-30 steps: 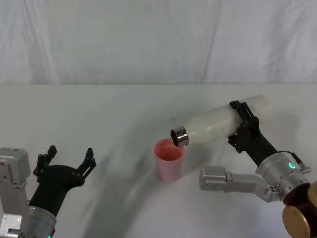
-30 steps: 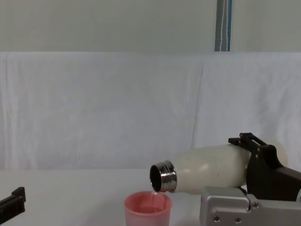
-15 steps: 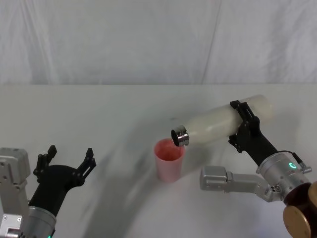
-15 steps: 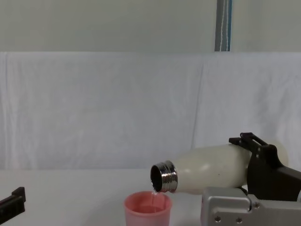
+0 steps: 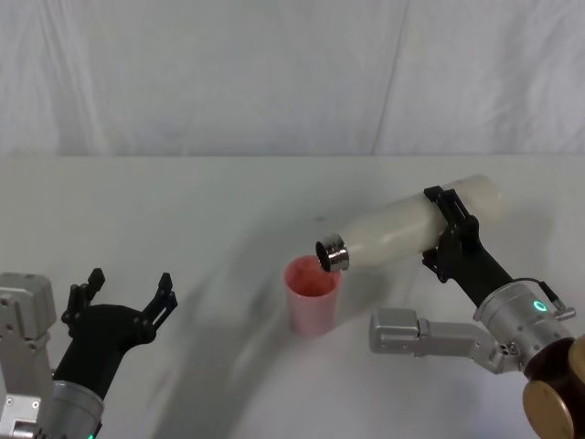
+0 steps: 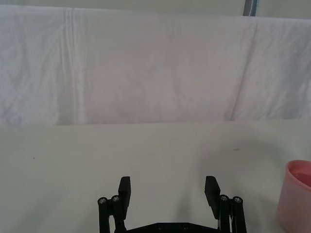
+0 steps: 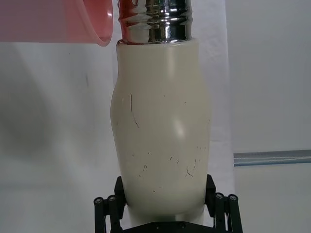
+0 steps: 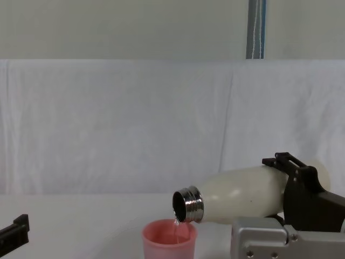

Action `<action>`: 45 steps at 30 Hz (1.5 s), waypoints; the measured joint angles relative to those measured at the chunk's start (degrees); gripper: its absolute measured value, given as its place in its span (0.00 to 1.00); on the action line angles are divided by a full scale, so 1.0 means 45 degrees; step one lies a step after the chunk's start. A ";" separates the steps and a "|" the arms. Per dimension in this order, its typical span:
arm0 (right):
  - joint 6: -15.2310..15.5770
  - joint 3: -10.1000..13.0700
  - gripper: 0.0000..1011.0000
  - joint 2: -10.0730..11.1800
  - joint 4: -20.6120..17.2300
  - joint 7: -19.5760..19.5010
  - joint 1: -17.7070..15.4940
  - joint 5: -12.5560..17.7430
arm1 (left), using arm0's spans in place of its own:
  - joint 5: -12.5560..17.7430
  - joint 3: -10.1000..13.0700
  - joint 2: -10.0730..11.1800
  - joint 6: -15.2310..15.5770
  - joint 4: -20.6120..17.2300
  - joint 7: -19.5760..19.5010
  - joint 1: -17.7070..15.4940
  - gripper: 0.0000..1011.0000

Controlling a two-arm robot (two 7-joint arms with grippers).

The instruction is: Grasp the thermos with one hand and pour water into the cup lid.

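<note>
Thermos point(image 5: 402, 230) tipping over the cup lid point(image 5: 313, 294), thin water stream point(image 8: 176, 221) falling in, right gripper point(image 5: 445, 235) clamping the thermos body, left gripper point(image 5: 126, 291) spread wide, well left of the cup lid.

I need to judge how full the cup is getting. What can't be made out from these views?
- Water level: in the chest view the cup lid's opaque wall hides it; in the head view the thermos neck overhangs the rim.
- Cup base: cut off by the chest view's lower edge.
- Water left in the thermos: opaque body.
</note>
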 joint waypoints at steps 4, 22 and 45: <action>-0.0006 0.0006 0.95 -0.0001 0.0013 -0.0001 0.0000 0.0022 | 0.0000 0.0000 0.0000 0.0000 0.0000 -0.0001 0.0000 0.99; -0.0036 0.0033 0.95 -0.0003 0.0030 -0.0006 -0.0011 0.0076 | 0.0000 0.0000 -0.0001 0.0000 0.0000 0.0000 0.0000 0.99; -0.0023 0.0036 0.95 0.0002 0.0017 -0.0037 -0.0012 0.0058 | 0.0000 0.0000 0.0000 0.0000 0.0000 0.0000 0.0000 0.99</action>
